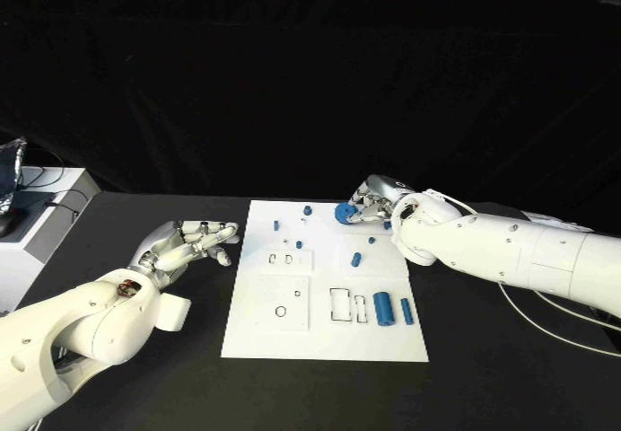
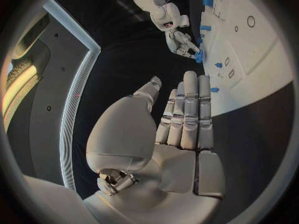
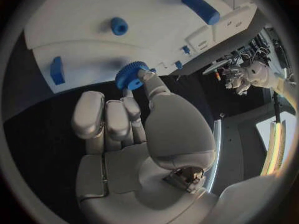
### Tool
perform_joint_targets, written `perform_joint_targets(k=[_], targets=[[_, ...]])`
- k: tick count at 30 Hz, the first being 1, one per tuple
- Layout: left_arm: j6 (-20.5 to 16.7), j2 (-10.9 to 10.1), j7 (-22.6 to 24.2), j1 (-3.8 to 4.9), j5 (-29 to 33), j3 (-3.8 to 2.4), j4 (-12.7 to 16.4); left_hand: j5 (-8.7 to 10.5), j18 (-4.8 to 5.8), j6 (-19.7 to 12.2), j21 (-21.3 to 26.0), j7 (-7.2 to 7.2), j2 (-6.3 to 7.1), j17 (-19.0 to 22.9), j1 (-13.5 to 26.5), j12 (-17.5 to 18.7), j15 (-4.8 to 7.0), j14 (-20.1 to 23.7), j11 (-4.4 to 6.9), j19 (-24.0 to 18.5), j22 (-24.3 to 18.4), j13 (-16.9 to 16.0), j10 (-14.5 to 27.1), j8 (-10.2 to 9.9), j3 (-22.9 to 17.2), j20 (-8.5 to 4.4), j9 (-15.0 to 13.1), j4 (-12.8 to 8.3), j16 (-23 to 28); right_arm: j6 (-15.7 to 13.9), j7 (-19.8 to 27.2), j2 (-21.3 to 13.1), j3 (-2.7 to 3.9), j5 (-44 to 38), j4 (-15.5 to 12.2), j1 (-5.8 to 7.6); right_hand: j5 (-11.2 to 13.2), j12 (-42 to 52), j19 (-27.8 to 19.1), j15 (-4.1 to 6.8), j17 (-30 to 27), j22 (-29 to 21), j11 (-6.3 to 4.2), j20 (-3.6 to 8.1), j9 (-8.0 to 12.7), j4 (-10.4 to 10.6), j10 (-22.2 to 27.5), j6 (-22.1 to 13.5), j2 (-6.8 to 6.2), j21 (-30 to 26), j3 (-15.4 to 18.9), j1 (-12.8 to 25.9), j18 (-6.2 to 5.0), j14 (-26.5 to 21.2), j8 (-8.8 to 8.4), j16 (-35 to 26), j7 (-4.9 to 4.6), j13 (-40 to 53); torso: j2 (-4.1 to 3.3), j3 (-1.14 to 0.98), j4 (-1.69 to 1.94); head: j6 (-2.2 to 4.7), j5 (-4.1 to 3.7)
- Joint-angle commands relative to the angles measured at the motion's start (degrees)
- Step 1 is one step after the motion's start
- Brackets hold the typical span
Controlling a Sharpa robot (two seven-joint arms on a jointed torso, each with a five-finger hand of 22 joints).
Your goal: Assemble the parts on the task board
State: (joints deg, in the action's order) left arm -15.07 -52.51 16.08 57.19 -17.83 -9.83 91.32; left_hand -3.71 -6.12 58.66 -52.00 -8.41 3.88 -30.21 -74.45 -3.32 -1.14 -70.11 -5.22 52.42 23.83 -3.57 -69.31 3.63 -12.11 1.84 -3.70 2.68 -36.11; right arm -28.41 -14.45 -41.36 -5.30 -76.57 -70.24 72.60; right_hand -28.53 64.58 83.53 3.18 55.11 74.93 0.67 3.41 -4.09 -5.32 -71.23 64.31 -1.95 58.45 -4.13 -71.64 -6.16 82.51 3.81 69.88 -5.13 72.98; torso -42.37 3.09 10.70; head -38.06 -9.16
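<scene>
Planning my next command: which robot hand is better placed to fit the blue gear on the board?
Right. The right robot hand already pinches the blue gear over the task board's far edge; the left robot hand holds nothing, beside the board.

Black table [image 1: 155, 377]; white box [image 1: 39, 229] with cables at its far-left edge.

Blue toothed gear [image 1: 345, 213] at the white task board's [image 1: 259, 337] far edge, other blue parts [image 1: 383, 308] scattered.
</scene>
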Motion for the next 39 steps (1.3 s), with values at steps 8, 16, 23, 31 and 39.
perform_joint_targets(k=[8, 16, 23, 31, 39], targets=[[1.32, 0.34, 0.38, 0.00, 0.21, -0.05, 0.07, 0.33, -0.25, 0.02, -0.28, -0.13, -0.39, 0.05, 0.26, -0.33, -0.17, 0.42, -0.12, -0.32, -0.05, -0.06, 0.43, 0.04, 0.22, -0.16, -0.07, -0.25, -0.06, -5.69, -0.03, 3.24, -0.33, -11.84, -1.14, -0.60, 0.88, -0.40, 4.10, 0.62, 0.54, 7.83, -0.26, 1.08, -0.09, 0.89, -0.90, 1.57, -0.46, 0.56, 0.16, 0.05, 0.54, -0.02, 0.24, -0.07, -0.72, 0.48, 0.00, 0.14, 0.13, 0.47, 0.29], [1.38, 0.58, 0.43, 0.00, 0.21, -0.05, -0.03, 0.34, -0.29, 0.01, -0.30, -0.17, -0.44, 0.11, 0.16, -0.34, -0.16, 0.36, -0.12, -0.27, -0.20, -0.05, 0.38, 0.04, 0.25, -0.14, -0.06, -0.33, -0.04, -5.62, -0.53, 6.98, -0.50, -13.76, 1.53, -1.08, 0.99, -0.66, 4.08, 0.61, 0.68, 7.84, -0.24, 1.08, -0.08, 1.09, -0.84, 1.50, -0.65, 0.62, 0.05, -0.29, 0.56, 0.01, 0.23, -0.12, -0.76, 0.61, -0.05, 0.17, 0.13, 0.59, 0.33], [1.49, 0.79, 0.45, 0.00, 0.21, -0.05, -0.01, 0.34, -0.29, 0.01, -0.30, -0.17, -0.44, 0.11, 0.16, -0.34, -0.16, 0.36, -0.12, -0.27, -0.20, -0.05, 0.38, 0.04, 0.25, -0.14, -0.06, -0.33, -0.04, -5.12, -0.49, 10.06, -0.62, -14.15, 4.30, -2.13, 1.02, -0.73, 4.06, 0.59, 0.74, 7.82, -0.21, 1.07, -0.07, 1.07, -0.82, 1.43, -0.64, 0.54, -0.02, -0.42, 0.55, 0.01, 0.21, -0.16, -0.81, 0.70, -0.14, 0.10, 0.35, 0.40, 0.63], [1.49, 0.78, 0.44, 0.00, 0.21, -0.05, -0.08, 0.34, -0.29, 0.01, -0.30, -0.17, -0.44, 0.11, 0.16, -0.34, -0.16, 0.36, -0.12, -0.27, -0.20, -0.05, 0.38, 0.04, 0.25, -0.14, -0.06, -0.33, -0.04, -4.52, -0.67, 12.13, -0.64, -14.40, 6.53, -2.80, 1.06, -0.81, 4.07, 0.56, 0.75, 7.82, -0.18, 1.06, -0.06, 1.06, -0.75, 1.32, -0.66, 0.54, -0.04, -0.45, 0.55, 0.02, 0.20, -0.18, -0.87, 0.73, -0.28, 0.19, 0.67, 0.24, 0.73], [1.48, 0.71, 0.41, 0.01, 0.21, -0.05, -0.05, 0.34, -0.29, 0.01, -0.30, -0.17, -0.44, 0.11, 0.16, -0.34, -0.16, 0.36, -0.12, -0.27, -0.20, -0.05, 0.38, 0.04, 0.25, -0.14, -0.06, -0.33, -0.04, -4.27, -1.27, 12.97, -0.64, -15.06, 8.04, -2.91, 1.18, -0.85, 4.06, 0.54, 0.81, 7.81, -0.16, 1.04, -0.06, 1.07, -0.74, 1.29, -0.68, 0.47, -0.03, -0.43, 0.53, 0.03, 0.21, -0.18, -0.89, 0.77, -0.28, 0.05, 0.40, 0.13, 0.96]])
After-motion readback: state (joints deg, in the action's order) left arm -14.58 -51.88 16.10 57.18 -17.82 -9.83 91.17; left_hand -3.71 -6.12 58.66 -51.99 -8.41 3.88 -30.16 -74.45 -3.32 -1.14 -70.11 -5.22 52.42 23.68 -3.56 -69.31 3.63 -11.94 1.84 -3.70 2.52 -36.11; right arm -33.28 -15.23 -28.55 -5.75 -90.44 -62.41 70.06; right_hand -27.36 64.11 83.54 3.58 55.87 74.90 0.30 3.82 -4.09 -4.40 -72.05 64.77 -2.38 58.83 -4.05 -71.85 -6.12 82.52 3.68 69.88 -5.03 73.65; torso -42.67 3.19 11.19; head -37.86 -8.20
